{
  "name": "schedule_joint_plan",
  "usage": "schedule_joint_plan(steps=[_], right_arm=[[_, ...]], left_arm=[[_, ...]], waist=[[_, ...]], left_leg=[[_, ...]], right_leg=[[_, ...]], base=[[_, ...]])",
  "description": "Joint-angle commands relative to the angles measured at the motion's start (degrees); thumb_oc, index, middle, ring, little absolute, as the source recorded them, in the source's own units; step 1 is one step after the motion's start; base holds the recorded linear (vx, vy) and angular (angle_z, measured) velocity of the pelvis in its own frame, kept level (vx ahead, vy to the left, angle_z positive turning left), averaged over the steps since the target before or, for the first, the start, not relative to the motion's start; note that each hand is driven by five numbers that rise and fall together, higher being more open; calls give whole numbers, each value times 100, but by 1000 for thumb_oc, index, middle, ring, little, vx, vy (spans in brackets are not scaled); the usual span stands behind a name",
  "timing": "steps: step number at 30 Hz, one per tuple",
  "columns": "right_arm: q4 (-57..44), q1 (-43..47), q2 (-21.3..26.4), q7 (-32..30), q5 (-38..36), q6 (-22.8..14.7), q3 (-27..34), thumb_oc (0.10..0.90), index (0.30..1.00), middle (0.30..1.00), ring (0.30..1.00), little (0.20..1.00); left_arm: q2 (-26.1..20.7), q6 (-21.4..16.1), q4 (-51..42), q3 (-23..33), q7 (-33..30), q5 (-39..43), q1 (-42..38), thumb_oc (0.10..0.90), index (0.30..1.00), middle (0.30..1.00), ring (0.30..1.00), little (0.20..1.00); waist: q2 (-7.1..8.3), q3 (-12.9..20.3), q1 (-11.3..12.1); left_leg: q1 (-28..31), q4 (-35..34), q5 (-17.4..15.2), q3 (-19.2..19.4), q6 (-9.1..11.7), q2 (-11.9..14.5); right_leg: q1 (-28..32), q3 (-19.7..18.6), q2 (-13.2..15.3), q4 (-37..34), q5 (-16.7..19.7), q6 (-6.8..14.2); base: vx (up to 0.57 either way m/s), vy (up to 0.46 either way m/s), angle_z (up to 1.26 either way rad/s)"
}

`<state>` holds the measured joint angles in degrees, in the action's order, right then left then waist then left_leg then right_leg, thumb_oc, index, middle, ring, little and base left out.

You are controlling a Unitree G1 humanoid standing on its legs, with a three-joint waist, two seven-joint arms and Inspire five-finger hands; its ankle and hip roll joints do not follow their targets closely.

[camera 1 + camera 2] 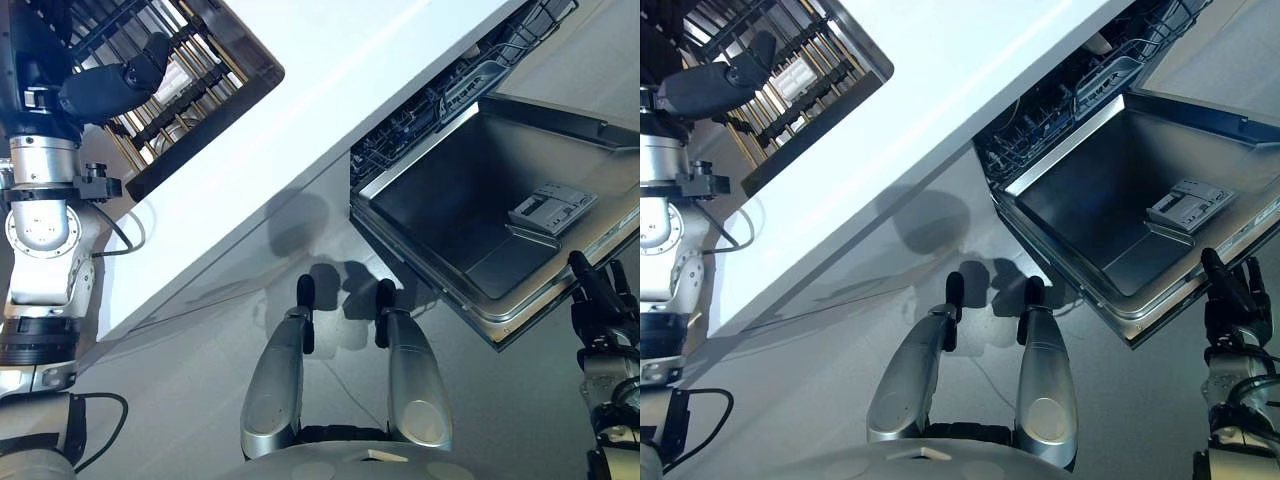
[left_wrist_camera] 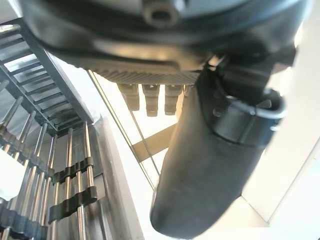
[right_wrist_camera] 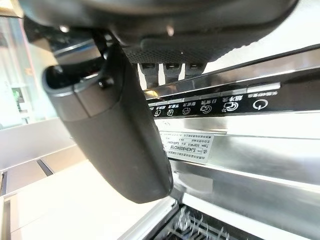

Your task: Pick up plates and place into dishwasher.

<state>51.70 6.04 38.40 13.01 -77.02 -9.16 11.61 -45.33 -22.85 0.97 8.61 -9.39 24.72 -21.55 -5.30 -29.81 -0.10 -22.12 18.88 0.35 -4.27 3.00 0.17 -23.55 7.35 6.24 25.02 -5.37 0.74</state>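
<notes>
- The left hand (image 1: 110, 88) is raised over the dish rack (image 1: 200, 75), a frame of metal rods with dark clips that sits on the white counter (image 1: 330, 90), at the counter's left end as the head views show it.
- In the left wrist view the thumb (image 2: 210, 165) stands out straight, and the short fingertips (image 2: 152, 100) lie in a row beside it, apart from the thumb. Nothing is held between them; the hand is relaxed and empty.
- The rods of the dish rack (image 2: 60, 175) show past that hand, upright and side by side.
- A small pale object lies among the rods in the right eye view; whether it is a plate I cannot tell, so the place of the plates stays unclear.
- To the right of the counter the dishwasher (image 1: 470, 80) stands open. Its door (image 1: 480, 210) is folded down, the steel inner face turned up, with a pale detergent compartment (image 1: 552, 208) set in it.
- Behind the door, the wire basket (image 1: 1060, 115) inside the dishwasher holds dark prongs.
- The right hand (image 1: 1230, 295) is just beside the door's outer edge, to the right of it, fingers pointing up and spread loosely.
- In the right wrist view its thumb (image 3: 120, 145) is straight and clear of the fingertips (image 3: 170, 67), gripping nothing; the door's edge panel (image 3: 225, 107) shows just past them.
</notes>
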Motion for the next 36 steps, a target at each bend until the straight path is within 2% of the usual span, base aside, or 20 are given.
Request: schedule_joint_plan(steps=[1, 7, 12, 14, 28, 36], right_arm=[[-1886, 933, -776, 1912, 503, 881, -1299, 800, 900, 900, 900, 900], [-2437, 1012, -729, 1512, 833, 1024, -1307, 800, 900, 900, 900, 900], [-2790, 1027, -775, 1206, 890, 983, -1268, 800, 900, 900, 900, 900], [-3019, 1047, -833, 1071, 919, 924, -1283, 800, 900, 900, 900, 900], [-4308, 1164, -1254, 774, 1172, 744, -1347, 800, 900, 900, 900, 900], [-5107, 1250, -1735, 699, 1209, 504, -1280, 800, 900, 900, 900, 900]], left_arm=[[628, -830, -162, -209, -69, -73, 327, 800, 900, 900, 900, 900], [839, -1075, -168, -205, 61, 34, 526, 800, 900, 900, 900, 900], [900, -1176, -312, -183, 110, 144, 639, 800, 900, 900, 900, 900], [897, -1201, -366, -192, 109, 114, 643, 800, 900, 900, 900, 900], [736, -1072, -413, -243, 85, 152, 616, 800, 900, 900, 900, 900], [590, -963, -430, -252, 97, 166, 580, 800, 900, 900, 900, 900]], waist=[[385, 1, 289], [467, 1, 292], [524, 1, 326], [595, 1, 347], [938, 1, 428], [1140, 1, 489]], left_leg=[[185, 411, -816, 409, -687, -586], [460, 422, -866, 468, -739, -606], [540, 373, -874, 519, -807, -582], [523, 393, -901, 535, -847, -568], [650, 392, -962, 568, -906, -467], [734, 272, -928, 570, -925, -392]], right_leg=[[272, 181, -351, 260, -441, -174], [530, 131, -321, 262, -423, -154], [570, 76, -333, 251, -377, -96], [570, 70, -352, 240, -338, -65], [907, 67, -443, -174, -56, 88], [1090, 113, -524, -507, 146, 170]], base=[[64, 74, -2], [85, 123, -5], [48, 81, -8], [26, 22, -7], [32, -2, -3], [20, -48, 14]])
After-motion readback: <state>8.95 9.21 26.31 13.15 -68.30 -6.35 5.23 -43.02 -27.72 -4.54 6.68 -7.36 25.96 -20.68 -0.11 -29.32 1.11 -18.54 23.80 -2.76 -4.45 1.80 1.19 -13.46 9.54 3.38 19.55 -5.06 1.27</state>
